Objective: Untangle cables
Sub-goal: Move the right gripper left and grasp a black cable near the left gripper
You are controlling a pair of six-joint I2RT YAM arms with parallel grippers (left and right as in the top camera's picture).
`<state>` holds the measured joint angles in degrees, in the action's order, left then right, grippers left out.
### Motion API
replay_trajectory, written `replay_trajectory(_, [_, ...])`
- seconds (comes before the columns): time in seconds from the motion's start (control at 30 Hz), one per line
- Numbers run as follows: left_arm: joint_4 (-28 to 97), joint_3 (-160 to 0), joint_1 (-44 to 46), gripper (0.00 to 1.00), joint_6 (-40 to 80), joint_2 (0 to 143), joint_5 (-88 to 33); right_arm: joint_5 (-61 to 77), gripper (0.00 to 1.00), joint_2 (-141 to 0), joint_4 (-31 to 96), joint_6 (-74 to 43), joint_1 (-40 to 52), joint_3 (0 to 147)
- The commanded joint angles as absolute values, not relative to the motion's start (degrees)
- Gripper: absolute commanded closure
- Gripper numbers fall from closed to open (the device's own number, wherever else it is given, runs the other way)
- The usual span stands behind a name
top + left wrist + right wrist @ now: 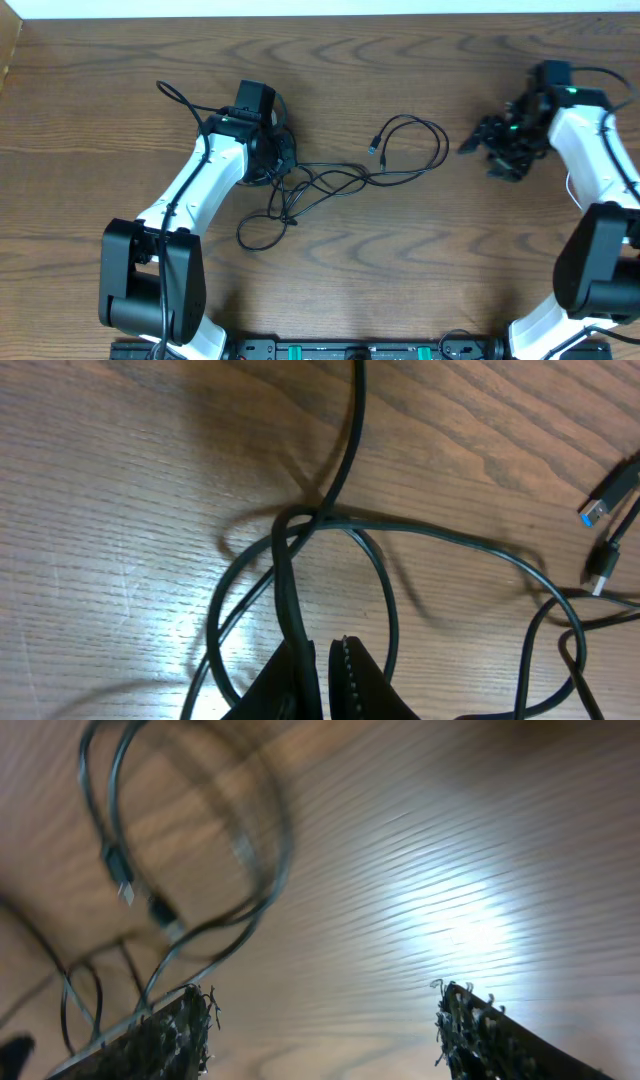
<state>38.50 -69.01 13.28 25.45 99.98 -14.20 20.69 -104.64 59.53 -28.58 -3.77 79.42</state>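
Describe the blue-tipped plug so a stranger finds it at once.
On the wooden table, black cables lie tangled in the middle. Two plugs end beside their right-hand loop. This plug has a blue tip; its neighbour shows no blue.

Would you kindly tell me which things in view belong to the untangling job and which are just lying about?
Belongs to the job:
- thin black tangled cables with small plug ends
- left tool, closed on one strand
- right tool, open, holding nothing

Just there:
- brown wooden table, only the work surface
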Motion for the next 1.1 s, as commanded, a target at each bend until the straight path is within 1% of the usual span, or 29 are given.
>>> replay_trajectory(0.0, [38.6,-68.5,13.0,0.87,24.9,100.0,-12.3,23.1,0.28,-104.8,59.3,-27.3,1.8,78.9])
replay_trajectory(0.13, [38.7,-68.5,13.0,0.87,24.9,100.0,-12.3,23.1,0.29,-104.8,57.5,-30.3,8.1,78.9])
replay_trajectory(0.33, [38.7,-68.5,13.0,0.87,24.9,100.0,-12.3,23.1,0.28,-104.8,52.9,-44.5,17.1,78.9])
replay_trajectory(0.4, [38.7,-68.5,13.0,0.87,24.9,100.0,-12.3,23.0,0.22,-104.8,51.7,-50.0,19.9,78.9])
replay_trajectory(0.53, [38.7,-68.5,13.0,0.87,24.9,100.0,-12.3,20.9,0.2,-104.8,47.8,-55.5,24.9,78.9])
replay_trajectory(0.63, [38.7,-68.5,13.0,0.87,24.9,100.0,-12.3,19.0,0.22,-104.8,45.3,-61.5,27.5,78.9])
replay_trajectory(0.67, [38.7,-68.5,13.0,0.87,24.9,100.0,-12.3,18.8,0.23,-104.8,44.7,-65.4,28.3,78.9])
replay_trajectory(0.8, [38.9,-68.5,13.0,0.87,24.9,100.0,-12.3,18.5,0.23,-104.8,42.4,-78.5,30.8,78.9])
replay_trajectory(0.87, [38.9,-68.5,13.0,0.87,24.9,100.0,-12.3,17.0,0.21,-104.8,40.5,-81.9,32.2,78.9])
replay_trajectory(1.07, [38.9,-68.5,13.0,0.87,24.9,100.0,-12.3,8.9,0.2,-104.9,37.3,-87.2,36.2,78.9])
